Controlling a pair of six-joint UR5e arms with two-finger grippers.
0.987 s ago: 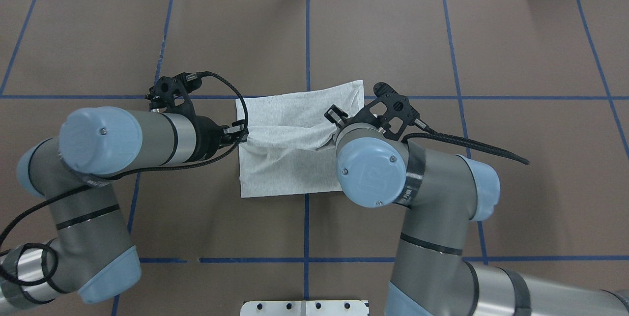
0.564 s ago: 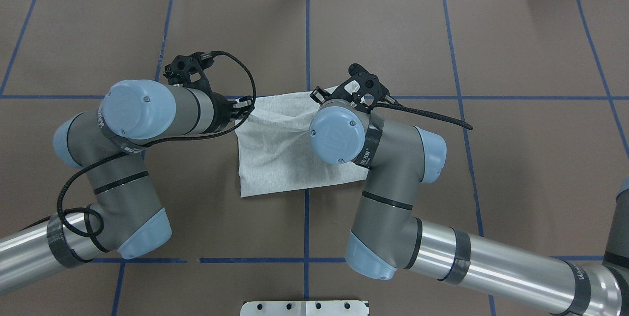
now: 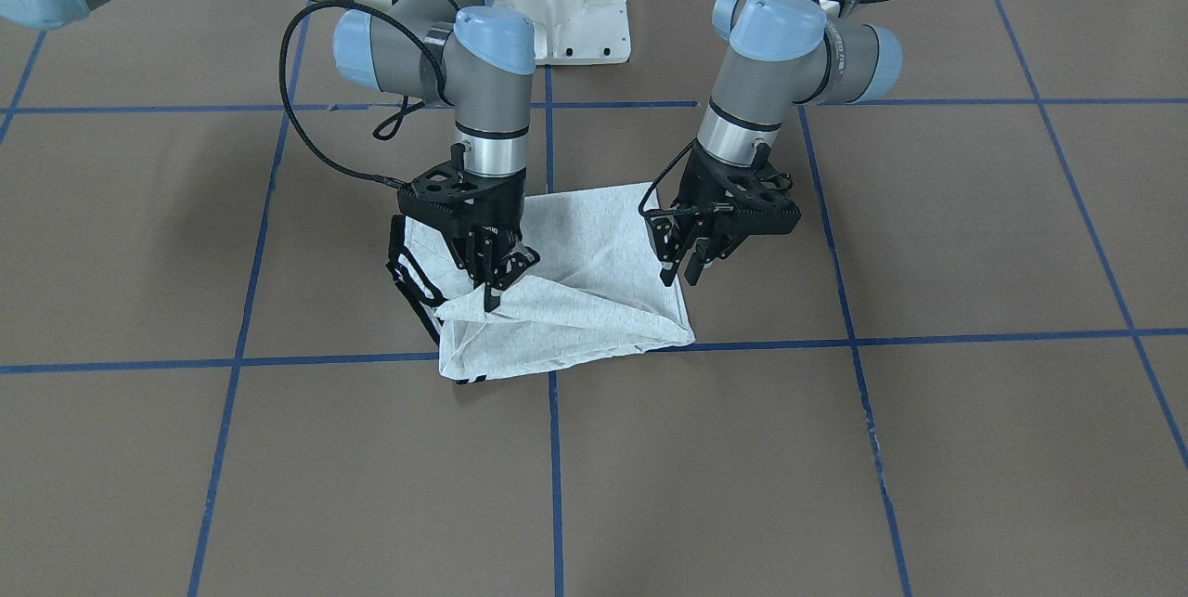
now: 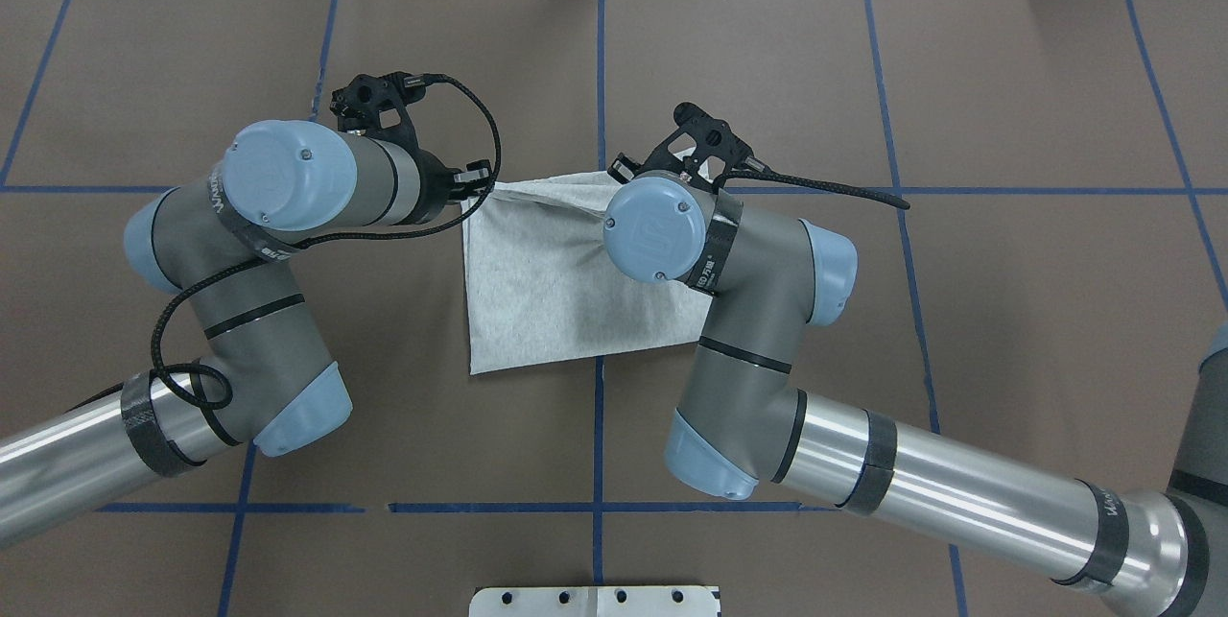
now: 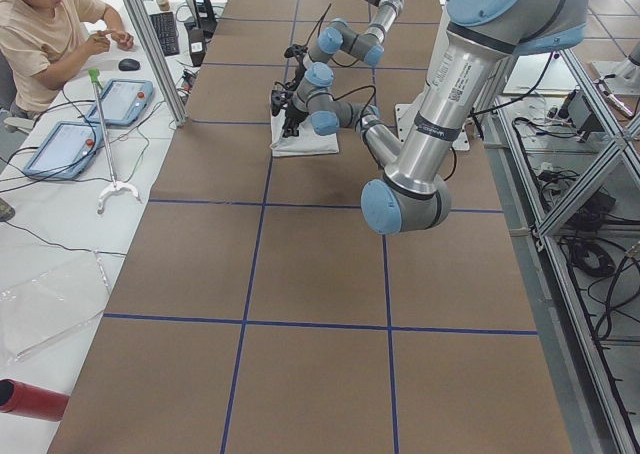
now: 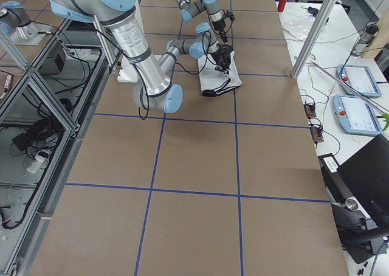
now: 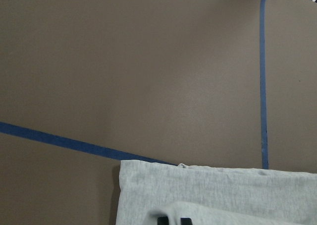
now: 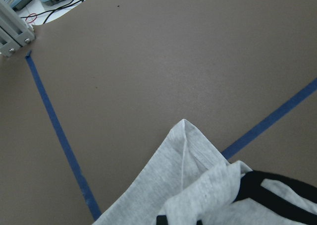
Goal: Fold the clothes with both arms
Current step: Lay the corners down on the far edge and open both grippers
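One T-shirt (image 3: 594, 240) | right pincer (image 3: 492, 289) clamped on fold | left pincer (image 3: 682, 274) grip: cannot tell

Grey T-shirt (image 7: 218, 188) on taped table (image 7: 148, 76)

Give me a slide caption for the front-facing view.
Left arm and right arm fold a grey shirt on a brown table, right fingers pinching it.
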